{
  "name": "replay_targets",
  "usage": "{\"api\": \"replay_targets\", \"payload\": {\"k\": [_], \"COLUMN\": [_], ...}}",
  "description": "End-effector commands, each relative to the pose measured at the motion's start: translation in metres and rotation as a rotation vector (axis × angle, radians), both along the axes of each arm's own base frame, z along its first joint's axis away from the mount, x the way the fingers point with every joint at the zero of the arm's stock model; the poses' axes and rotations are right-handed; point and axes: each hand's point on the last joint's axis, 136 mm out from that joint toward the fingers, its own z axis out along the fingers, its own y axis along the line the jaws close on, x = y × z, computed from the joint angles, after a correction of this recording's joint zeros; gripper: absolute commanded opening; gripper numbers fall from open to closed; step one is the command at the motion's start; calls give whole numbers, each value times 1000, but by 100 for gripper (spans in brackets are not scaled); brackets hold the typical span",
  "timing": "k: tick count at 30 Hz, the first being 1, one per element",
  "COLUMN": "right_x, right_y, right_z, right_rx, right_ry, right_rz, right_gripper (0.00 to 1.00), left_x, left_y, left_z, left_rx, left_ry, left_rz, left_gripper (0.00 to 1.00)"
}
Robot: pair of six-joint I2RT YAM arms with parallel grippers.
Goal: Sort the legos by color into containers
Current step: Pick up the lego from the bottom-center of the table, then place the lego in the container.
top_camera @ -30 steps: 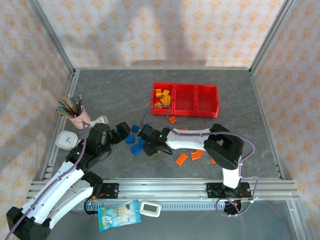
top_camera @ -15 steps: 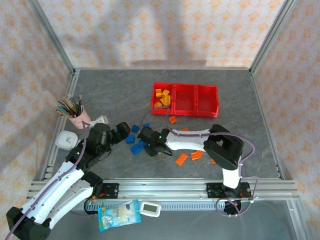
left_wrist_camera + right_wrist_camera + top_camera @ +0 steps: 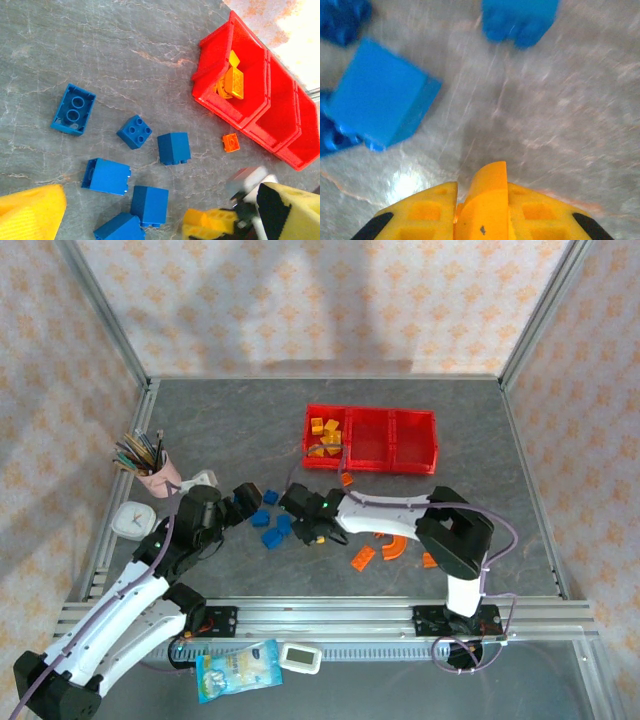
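My right gripper [image 3: 318, 531] is shut on a yellow-orange curved lego [image 3: 487, 200], held just above the grey tabletop beside the blue legos. Its fingers [image 3: 210, 222] show in the left wrist view too. Several blue legos [image 3: 272, 522] lie in a cluster between the two grippers, among them one block [image 3: 173, 148] and another [image 3: 380, 97]. My left gripper [image 3: 245, 502] hovers open over that cluster with nothing between its fingers [image 3: 30, 212]. The red containers [image 3: 372, 468] stand farther back; the left bin [image 3: 220, 50] holds yellow-orange pieces [image 3: 325, 435]. Orange legos [image 3: 363, 558] lie to the right.
A small orange lego [image 3: 346, 479] lies just in front of the bins. A pink pencil cup [image 3: 155, 472] and a white clock [image 3: 130, 520] stand at the left. A snack bag [image 3: 238, 670] and a white device [image 3: 300, 656] sit by the near rail.
My right gripper has closed on the yellow-orange lego and shifted slightly right and back with it. The left arm has stayed put.
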Motion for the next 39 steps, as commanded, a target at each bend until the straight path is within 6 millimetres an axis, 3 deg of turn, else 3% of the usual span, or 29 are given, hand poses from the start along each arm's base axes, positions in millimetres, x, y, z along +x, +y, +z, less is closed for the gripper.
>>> {"api": "replay_targets", "payload": {"k": [1, 6, 13, 21, 26, 31, 35, 39], "right_x": [36, 99, 182, 249, 269, 275, 268, 249], "right_y": [6, -8, -31, -44, -34, -32, -32, -39], "right_z": [62, 94, 107, 89, 84, 83, 107, 127], "right_rx": [151, 230, 227, 200, 241, 233, 268, 306], "right_ry": [-61, -116, -208, -266, -259, -251, -264, -259], "right_rz": [-103, -259, -431, -538, -516, -511, -488, -477], "right_gripper": [22, 22, 22, 21, 22, 34, 46, 50], "left_x": [14, 29, 53, 69, 72, 72, 72, 71], "left_y": [-4, -16, -32, -42, -42, -40, -39, -41], "left_z": [25, 38, 58, 58, 57, 60, 62, 63], "left_rx": [-15, -21, -59, -54, -44, -33, -26, -23], "left_ry": [-75, -107, -178, -182, -181, -184, -184, -181], "left_rz": [-10, -45, -65, -91, -90, -85, -84, -99], "left_gripper": [99, 99, 99, 99, 99, 99, 99, 99]}}
